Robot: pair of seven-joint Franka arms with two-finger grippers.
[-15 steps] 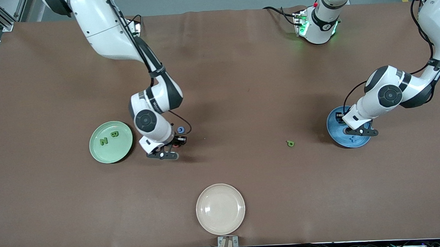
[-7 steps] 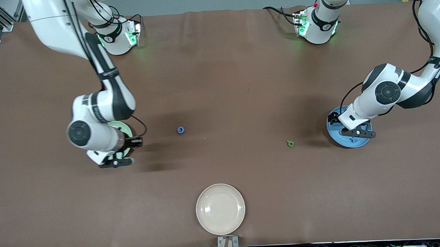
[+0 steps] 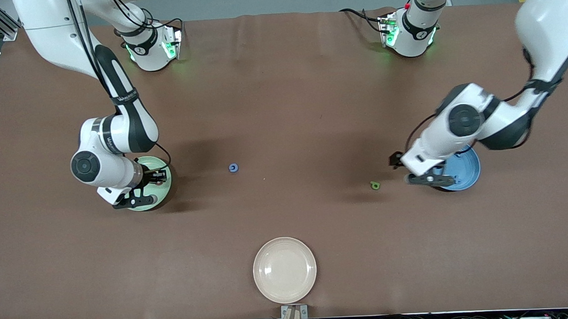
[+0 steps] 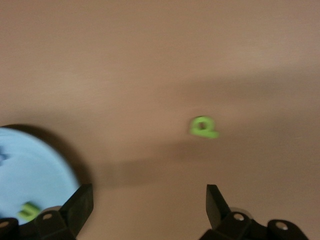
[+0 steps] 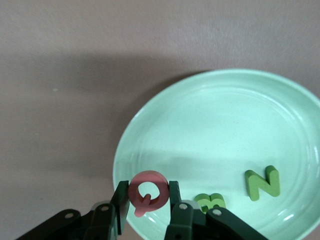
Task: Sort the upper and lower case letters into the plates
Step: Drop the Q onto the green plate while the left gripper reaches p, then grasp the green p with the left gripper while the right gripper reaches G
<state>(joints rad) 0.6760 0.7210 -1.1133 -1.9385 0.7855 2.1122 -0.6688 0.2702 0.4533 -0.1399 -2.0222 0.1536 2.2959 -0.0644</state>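
My right gripper (image 3: 141, 198) is over the pale mint green plate (image 3: 164, 183), shut on a pinkish-red letter Q (image 5: 148, 192). The right wrist view shows the gripper (image 5: 148, 199) above the plate's rim (image 5: 225, 125), with a green N (image 5: 262, 183) and a green B (image 5: 210, 202) lying in the plate. My left gripper (image 3: 423, 177) is open and empty, over the table between the sky blue plate (image 3: 467, 169) and a small green letter (image 3: 375, 185). The left wrist view shows this gripper (image 4: 148, 202), the green letter (image 4: 203, 127), the blue plate (image 4: 30, 170) and a green piece (image 4: 29, 212) in it.
A small blue letter (image 3: 233, 168) lies on the brown table between the two plates. A cream-beige plate (image 3: 284, 269) sits nearest the front camera, at the table's edge. The arm bases stand along the top.
My right gripper carried the pink letter from beside the blue letter to over the mint plate. My left gripper moved off the blue plate toward the green letter.
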